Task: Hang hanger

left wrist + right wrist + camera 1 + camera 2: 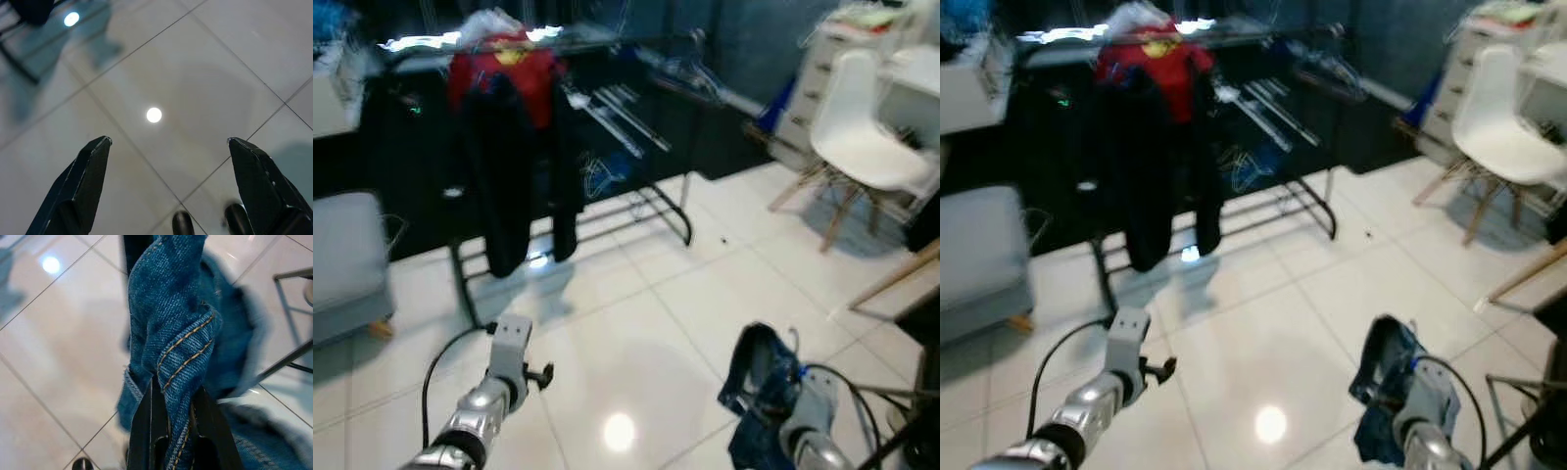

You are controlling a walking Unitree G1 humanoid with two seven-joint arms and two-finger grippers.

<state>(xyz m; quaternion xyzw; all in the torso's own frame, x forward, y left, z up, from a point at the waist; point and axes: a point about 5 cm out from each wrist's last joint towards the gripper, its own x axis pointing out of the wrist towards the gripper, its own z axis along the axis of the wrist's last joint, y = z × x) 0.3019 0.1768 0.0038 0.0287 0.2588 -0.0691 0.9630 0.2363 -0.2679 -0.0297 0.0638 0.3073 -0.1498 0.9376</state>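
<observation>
Denim garment [759, 387] bunched low in the head view hangs from the right gripper [773, 411], well short of the clothes rack [607, 44] it is meant for; a thin hanger hook can be made out above it. Left gripper [514, 338] hovers over the floor tiles [636, 333], also short of the rack. Left wrist view: fingers [88, 166] spread wide, holding nothing. Right wrist view: fingers [146, 426] clamp a stitched denim fold [183, 350], presumably for carrying; the cloth runs lengthwise along the fingers, away from the wrist.
</observation>
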